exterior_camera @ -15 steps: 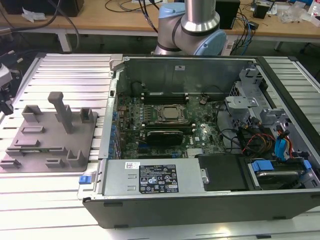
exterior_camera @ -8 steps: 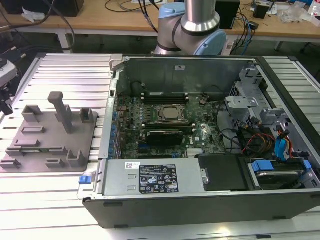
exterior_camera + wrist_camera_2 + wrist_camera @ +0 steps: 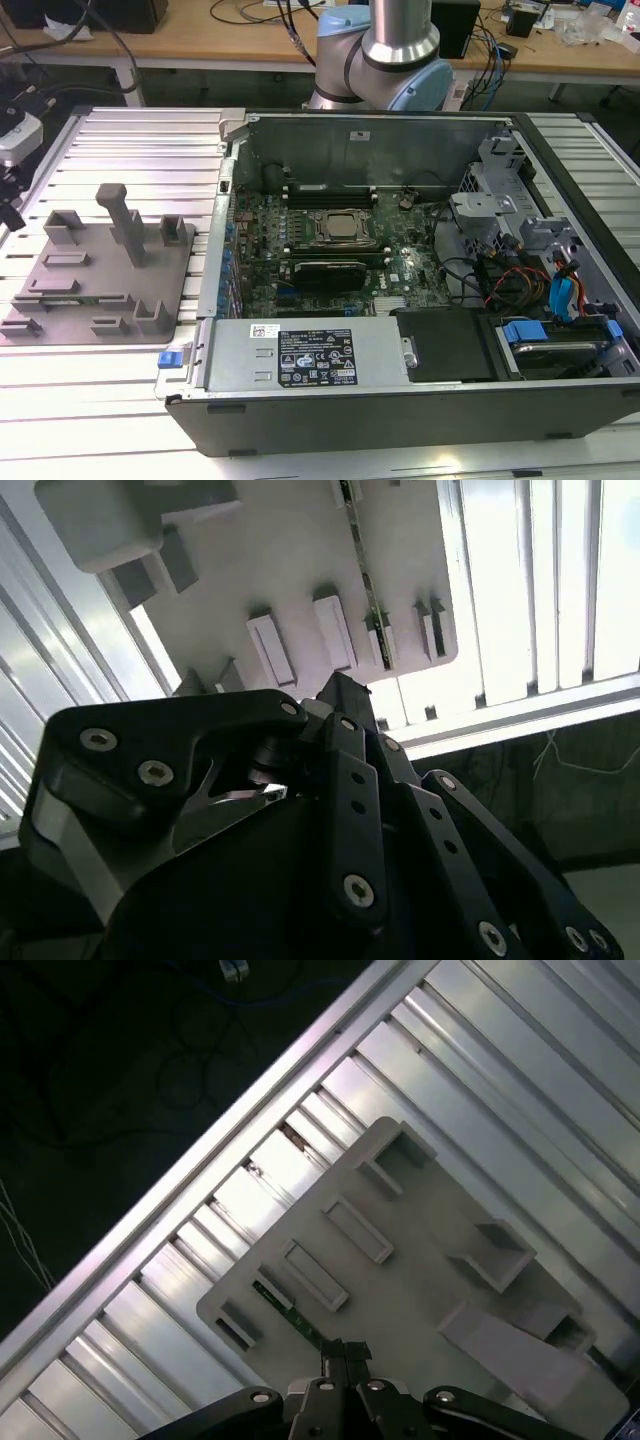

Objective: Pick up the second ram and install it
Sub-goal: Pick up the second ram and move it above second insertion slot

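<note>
The second ram point(image 3: 288, 1313) is a thin green stick standing on edge in a slot of the grey fixture tray point(image 3: 420, 1290). In the second wrist view the ram point(image 3: 373, 605) runs as a narrow green strip across the tray point(image 3: 280, 560). In the exterior view the ram point(image 3: 80, 297) lies near the tray's point(image 3: 100, 270) front edge. My gripper point(image 3: 345, 1355) hangs above the tray, its black fingertips point(image 3: 345, 695) pressed together with nothing between them, close to one end of the stick but apart from it.
An open computer case point(image 3: 400, 300) sits at the exterior view's right of the tray, with the green motherboard point(image 3: 330, 250) and its processor socket point(image 3: 343, 228) inside. The ribbed metal table point(image 3: 130, 130) carries both. The tray has a tall post point(image 3: 122, 215) and raised blocks.
</note>
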